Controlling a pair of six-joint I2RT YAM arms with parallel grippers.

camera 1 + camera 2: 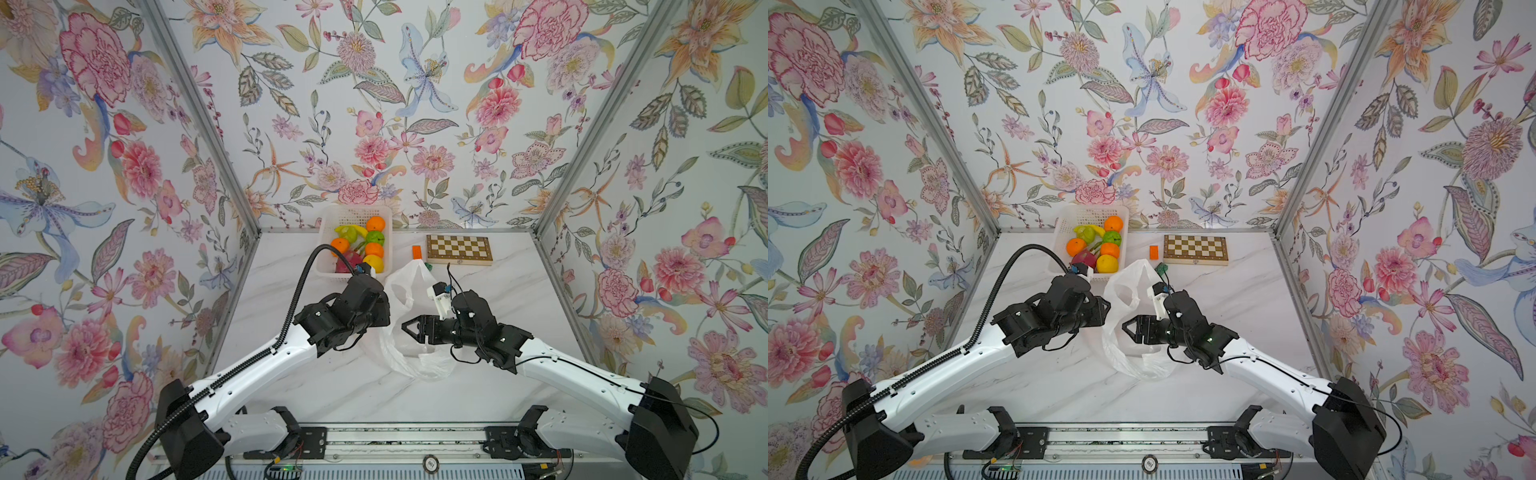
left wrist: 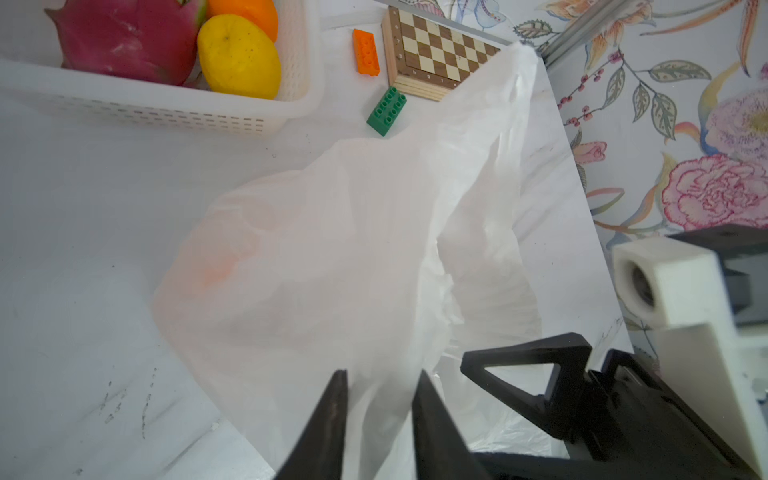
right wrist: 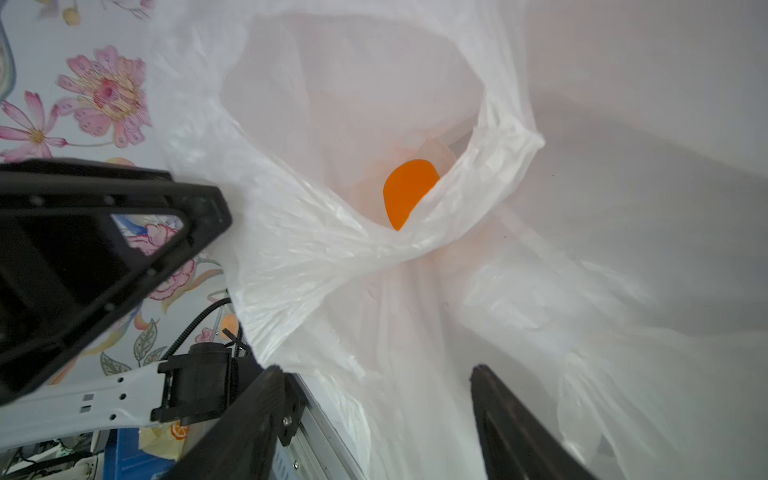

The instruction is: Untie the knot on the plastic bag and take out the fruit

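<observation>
left gripper (image 2: 381,374): fingers narrow, plastic bag (image 2: 332,249) film between, grip unclear | right gripper (image 3: 376,370): fingers spread wide | orange (image 3: 409,191): inside bag

We see a white marble table (image 1: 332,395) filling the lower middle of both top views. Directly on it, at the upper middle, stands a white basket (image 1: 325,232); to its right, apart from it, lies a chessboard (image 1: 459,248), with an orange brick (image 1: 417,252) just left of the chessboard. A crumpled white bag (image 1: 432,365) sits at the centre, below basket and chessboard, and in the left wrist view we find a green brick (image 2: 386,110) between the bag's top and the chessboard's corner.
</observation>
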